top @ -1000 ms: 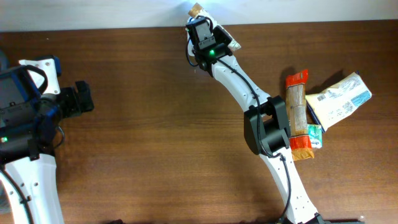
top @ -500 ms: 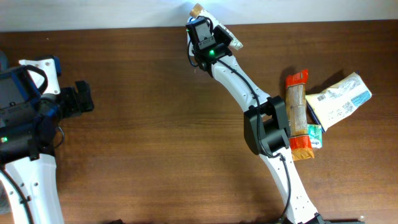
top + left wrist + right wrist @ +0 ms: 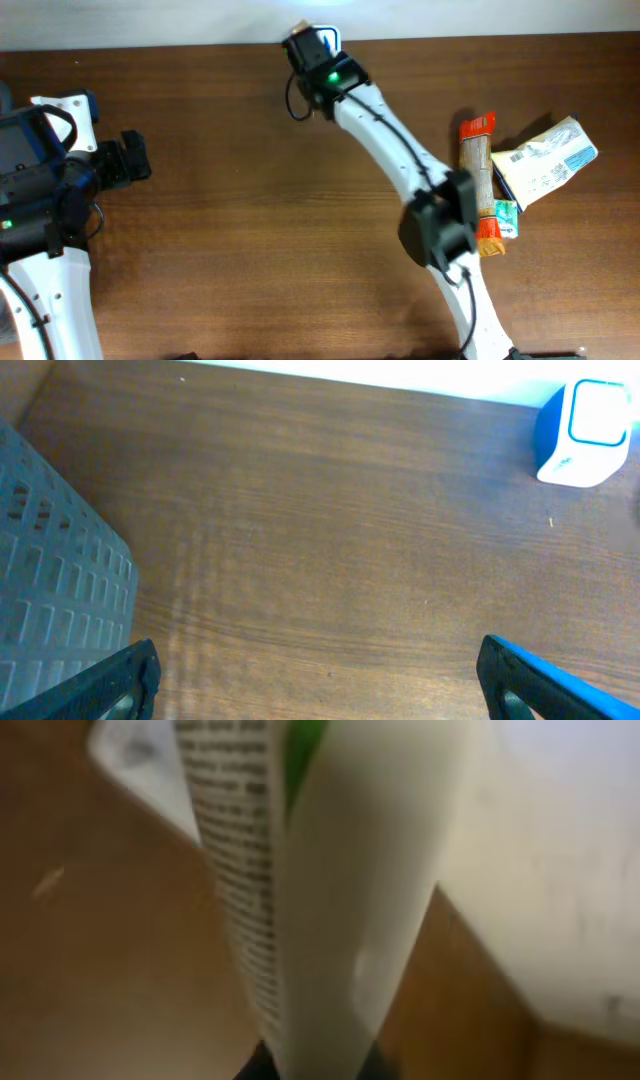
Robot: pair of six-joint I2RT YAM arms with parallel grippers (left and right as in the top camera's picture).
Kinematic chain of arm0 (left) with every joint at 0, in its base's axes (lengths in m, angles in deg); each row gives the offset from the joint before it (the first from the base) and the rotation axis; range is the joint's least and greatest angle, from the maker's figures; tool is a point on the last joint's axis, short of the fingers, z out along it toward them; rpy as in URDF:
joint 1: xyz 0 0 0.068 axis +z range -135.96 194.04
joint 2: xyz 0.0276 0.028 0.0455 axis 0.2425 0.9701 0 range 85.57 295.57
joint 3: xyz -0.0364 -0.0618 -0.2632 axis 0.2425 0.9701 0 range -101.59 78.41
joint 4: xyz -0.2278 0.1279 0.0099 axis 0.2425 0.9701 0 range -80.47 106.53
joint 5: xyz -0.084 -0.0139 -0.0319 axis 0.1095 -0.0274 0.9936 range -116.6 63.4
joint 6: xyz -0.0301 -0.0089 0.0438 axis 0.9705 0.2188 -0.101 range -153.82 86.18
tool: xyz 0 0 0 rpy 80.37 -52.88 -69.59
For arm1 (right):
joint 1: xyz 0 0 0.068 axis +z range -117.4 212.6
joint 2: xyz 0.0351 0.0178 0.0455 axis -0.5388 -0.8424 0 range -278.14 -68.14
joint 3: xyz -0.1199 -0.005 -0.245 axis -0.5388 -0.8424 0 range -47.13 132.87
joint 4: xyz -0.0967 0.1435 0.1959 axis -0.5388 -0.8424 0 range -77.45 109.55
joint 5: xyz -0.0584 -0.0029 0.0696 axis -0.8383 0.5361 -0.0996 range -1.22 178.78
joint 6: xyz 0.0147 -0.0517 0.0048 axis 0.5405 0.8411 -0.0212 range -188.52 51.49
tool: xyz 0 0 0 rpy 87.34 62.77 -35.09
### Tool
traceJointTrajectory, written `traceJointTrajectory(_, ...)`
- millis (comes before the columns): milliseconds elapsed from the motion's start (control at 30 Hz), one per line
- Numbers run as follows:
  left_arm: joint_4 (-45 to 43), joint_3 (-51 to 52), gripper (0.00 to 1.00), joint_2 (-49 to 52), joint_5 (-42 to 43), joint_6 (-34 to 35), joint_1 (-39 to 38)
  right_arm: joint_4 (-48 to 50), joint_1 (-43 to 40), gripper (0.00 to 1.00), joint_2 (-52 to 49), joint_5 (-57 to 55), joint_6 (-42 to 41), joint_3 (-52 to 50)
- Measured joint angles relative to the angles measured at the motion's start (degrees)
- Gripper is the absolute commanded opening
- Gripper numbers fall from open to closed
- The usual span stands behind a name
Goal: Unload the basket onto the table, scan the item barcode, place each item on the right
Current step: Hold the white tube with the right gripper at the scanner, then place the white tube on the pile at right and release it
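Overhead view: you find right gripper (image 3: 308,48) at tabletop's (image 3: 250,200) far edge.
Right grip: clamped on white packet (image 3: 330,900).
Left gripper (image 3: 318,680): spread wide, empty.

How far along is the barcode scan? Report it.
Done: right gripper is shut on a white printed packet. In hand: holding it at the table's far edge. Left: no scan visible; orange bar and blue-white packet wait; left gripper open, idle.
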Motion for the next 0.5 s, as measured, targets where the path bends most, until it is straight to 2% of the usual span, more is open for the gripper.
traceJointTrajectory(133,0.28,0.0,0.99,0.0,0.02,0.0,0.0,-21.59,-1.25,0.04,11.3,10.29,-12.92,0.5)
traceJointTrajectory(200,0.33,0.0,0.99,0.0,0.02,-0.02,0.0,-34.49,-3.78,0.04,14.4,15.69,-20.55,1.14)
traceJointTrajectory(233,0.37,0.0,0.99,0.0,0.02,0.0,0.0,-37.05,-4.74,0.04,14.56,16.94,-22.4,1.16)
traceJointTrajectory(367,0.39,0.0,0.99,0.0,0.02,0.0,0.0,-38.77,-10.8,0.04,13.73,23.28,-29.75,-4.52)
traceJointTrajectory(500,0.42,0.0,0.99,-0.02,0.02,0.0,0.0,-32.94,-15.61,0.04,12.68,26.34,-34.47,-18.6)
